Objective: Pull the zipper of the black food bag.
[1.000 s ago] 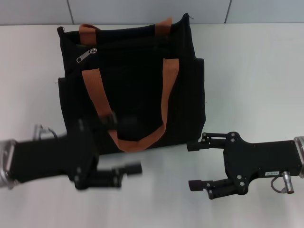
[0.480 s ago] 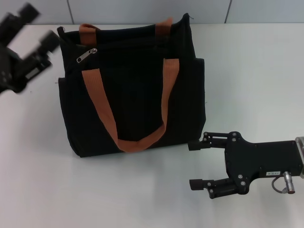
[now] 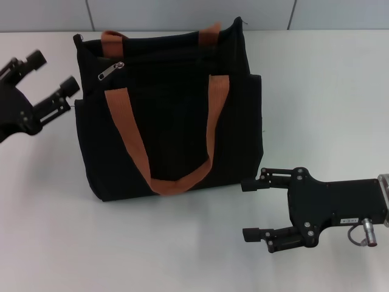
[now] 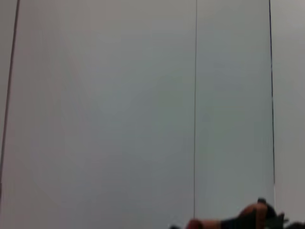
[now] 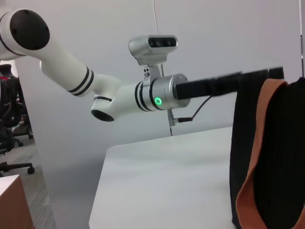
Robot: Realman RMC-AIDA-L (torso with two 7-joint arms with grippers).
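The black food bag (image 3: 170, 115) with orange-brown strap handles stands on the white table in the head view. Its silver zipper (image 3: 110, 71) lies at the bag's top left corner. My left gripper (image 3: 53, 74) is open and empty, just left of the bag's top left corner, fingers pointing towards the zipper. My right gripper (image 3: 248, 210) is open and empty on the table to the right of the bag's bottom corner. The right wrist view shows the bag's side (image 5: 281, 157) and a strap (image 5: 255, 186). The left wrist view shows only a strip of the bag's top (image 4: 248, 222).
The white table (image 3: 322, 91) spreads around the bag. A grey panelled wall (image 3: 182, 12) runs behind it. The right wrist view shows my left arm (image 5: 119, 95) above the table, with office chairs (image 5: 9, 143) far off.
My left gripper has swung from in front of the bag up to its top left side, then dropped a little closer to the bag's corner. The right arm and bag have not moved.
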